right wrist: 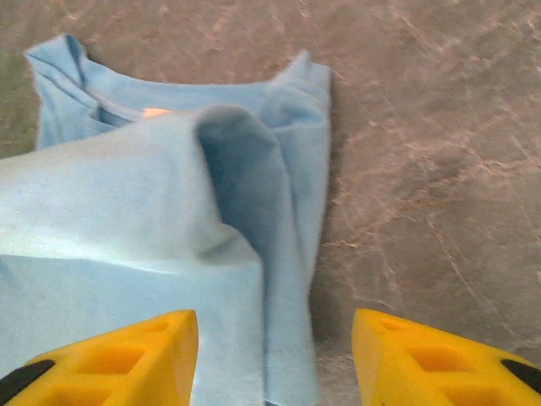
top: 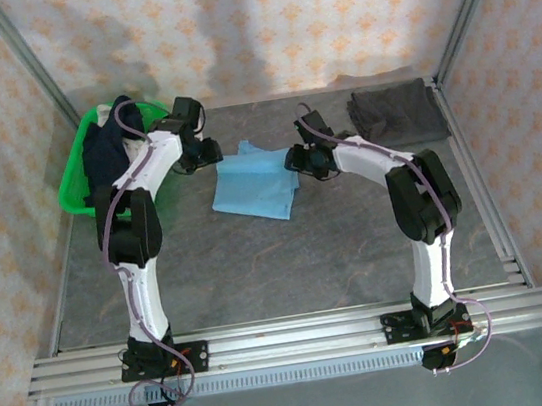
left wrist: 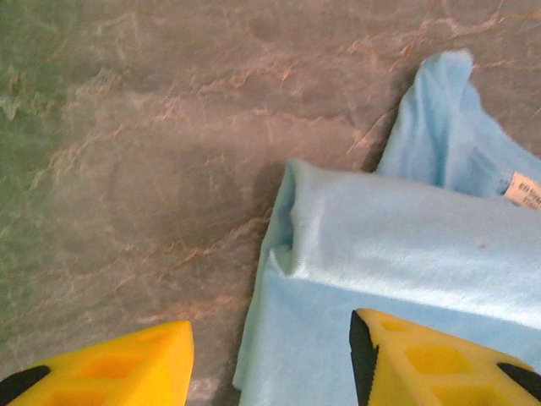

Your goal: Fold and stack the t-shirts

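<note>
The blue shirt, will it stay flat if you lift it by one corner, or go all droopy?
Probably droopy: the blue shirt looks like soft cloth, and the right wrist view shows a loose hump in it. It is likely light, since it lies thin on the table. If pushed, it would probably bunch up rather than slide, because its folded edge curls.

A green plastic basket (top: 71,187) sits at the far left corner of the table (top: 289,261), whose grey top has a stone pattern with faint reddish veins. Aluminium rails (top: 290,340) run across the near edge, and slanted aluminium posts (top: 22,56) rise at the far corners. Cream wallpaper (top: 256,23) with an orange floral motif covers the far and side walls.
</note>
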Robot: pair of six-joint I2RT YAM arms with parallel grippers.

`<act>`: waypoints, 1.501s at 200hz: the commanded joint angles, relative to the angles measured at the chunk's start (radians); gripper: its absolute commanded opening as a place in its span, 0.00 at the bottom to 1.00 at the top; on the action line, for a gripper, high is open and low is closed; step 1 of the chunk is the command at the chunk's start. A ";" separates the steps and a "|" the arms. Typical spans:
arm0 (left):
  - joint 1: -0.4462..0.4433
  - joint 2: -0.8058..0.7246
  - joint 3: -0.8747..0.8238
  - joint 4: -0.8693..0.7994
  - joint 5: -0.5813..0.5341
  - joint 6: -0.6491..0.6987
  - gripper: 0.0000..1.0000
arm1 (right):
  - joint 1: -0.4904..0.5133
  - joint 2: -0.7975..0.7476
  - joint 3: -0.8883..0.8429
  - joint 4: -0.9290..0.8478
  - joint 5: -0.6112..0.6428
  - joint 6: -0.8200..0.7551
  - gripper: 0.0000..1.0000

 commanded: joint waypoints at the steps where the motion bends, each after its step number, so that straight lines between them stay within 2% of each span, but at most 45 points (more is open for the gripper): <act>1: 0.017 0.061 0.063 0.054 0.042 0.017 0.55 | 0.003 0.043 0.095 0.017 0.025 -0.029 0.51; 55: 0.026 0.150 0.111 0.093 0.151 0.017 0.56 | 0.004 0.178 0.231 -0.011 -0.009 -0.023 0.50; 71: 0.029 0.169 0.123 0.088 0.170 0.022 0.56 | 0.005 0.197 0.247 -0.011 -0.029 -0.014 0.48; 91: 0.029 0.184 0.139 0.090 0.209 0.023 0.53 | 0.012 0.209 0.262 -0.015 -0.033 -0.011 0.39; 105: 0.031 0.190 0.144 0.085 0.235 0.021 0.42 | 0.016 0.206 0.267 -0.016 -0.043 -0.007 0.30; 126: 0.030 0.157 0.117 0.084 0.253 0.021 0.18 | 0.027 0.185 0.276 -0.037 -0.035 -0.008 0.14; 148: 0.030 0.077 0.054 0.099 0.255 0.023 0.00 | 0.029 0.149 0.283 -0.057 -0.035 -0.020 0.00; 180: 0.030 -0.045 -0.028 0.125 0.285 0.006 0.00 | 0.021 0.142 0.394 -0.171 -0.009 -0.078 0.00; 215: 0.028 -0.233 -0.211 0.207 0.299 -0.043 0.00 | 0.011 0.146 0.514 -0.293 -0.044 -0.133 0.00; 245: 0.014 -0.473 -0.501 0.289 0.273 -0.093 0.00 | 0.063 0.000 0.334 -0.265 -0.045 -0.114 0.00; 268: -0.010 -0.688 -0.747 0.318 0.209 -0.136 0.00 | 0.140 -0.177 0.057 -0.170 -0.011 -0.071 0.00; 300: -0.087 -0.915 -0.978 0.305 0.139 -0.187 0.00 | 0.242 -0.397 -0.307 -0.042 0.058 0.012 0.00</act>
